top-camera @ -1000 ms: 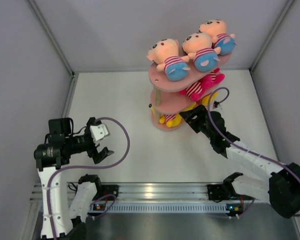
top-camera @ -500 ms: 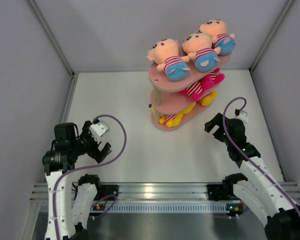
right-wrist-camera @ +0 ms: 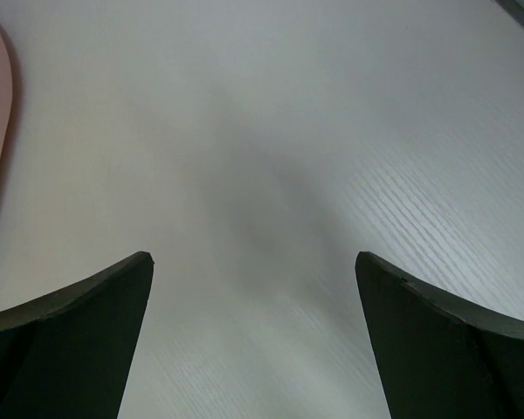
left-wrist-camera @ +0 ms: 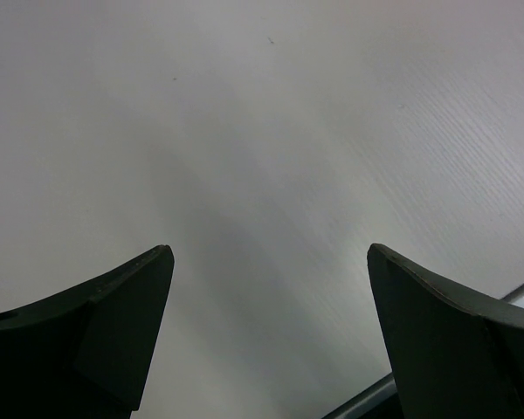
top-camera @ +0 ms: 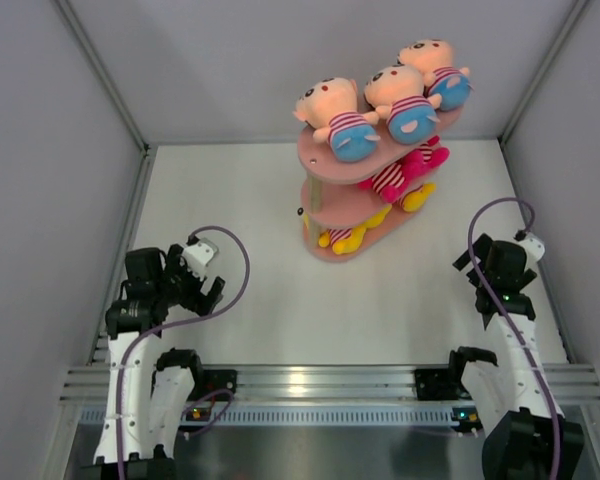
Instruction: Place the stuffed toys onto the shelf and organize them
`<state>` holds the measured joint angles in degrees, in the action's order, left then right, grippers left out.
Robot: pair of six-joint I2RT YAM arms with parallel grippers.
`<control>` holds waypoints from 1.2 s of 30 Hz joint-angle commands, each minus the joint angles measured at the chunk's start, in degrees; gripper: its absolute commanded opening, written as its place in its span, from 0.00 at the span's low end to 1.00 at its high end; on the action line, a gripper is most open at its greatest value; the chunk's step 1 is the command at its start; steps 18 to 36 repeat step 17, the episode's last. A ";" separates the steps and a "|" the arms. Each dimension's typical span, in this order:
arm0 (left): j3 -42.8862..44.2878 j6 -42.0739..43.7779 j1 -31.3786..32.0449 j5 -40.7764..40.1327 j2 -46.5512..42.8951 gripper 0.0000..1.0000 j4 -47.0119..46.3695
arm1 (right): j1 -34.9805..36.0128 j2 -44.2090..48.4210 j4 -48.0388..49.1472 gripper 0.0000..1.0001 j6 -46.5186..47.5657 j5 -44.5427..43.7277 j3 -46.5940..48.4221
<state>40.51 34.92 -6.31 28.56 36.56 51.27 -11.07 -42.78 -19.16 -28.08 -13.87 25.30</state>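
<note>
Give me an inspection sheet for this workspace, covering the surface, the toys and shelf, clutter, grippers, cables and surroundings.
Surface: white table, no toy seen lying on it.
Job's things: pink three-tier shelf stands towards the back; three peach-faced plush dolls in striped shirts on the top tier, magenta-limbed dolls on the middle, yellow dolls on the bottom.
Clutter: nothing seen.
Grippers: left gripper and right gripper both open, holding nothing, apart from the shelf.
Cables: left purple cable and right purple cable each loop over their arm, away from the shelf.
Surroundings: grey walls on three sides; metal rail at the near edge.
</note>
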 commanded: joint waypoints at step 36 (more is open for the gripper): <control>-9.75 -7.23 -0.02 -7.02 1.33 0.99 -19.71 | -0.79 5.96 5.44 0.99 2.32 -0.19 -2.71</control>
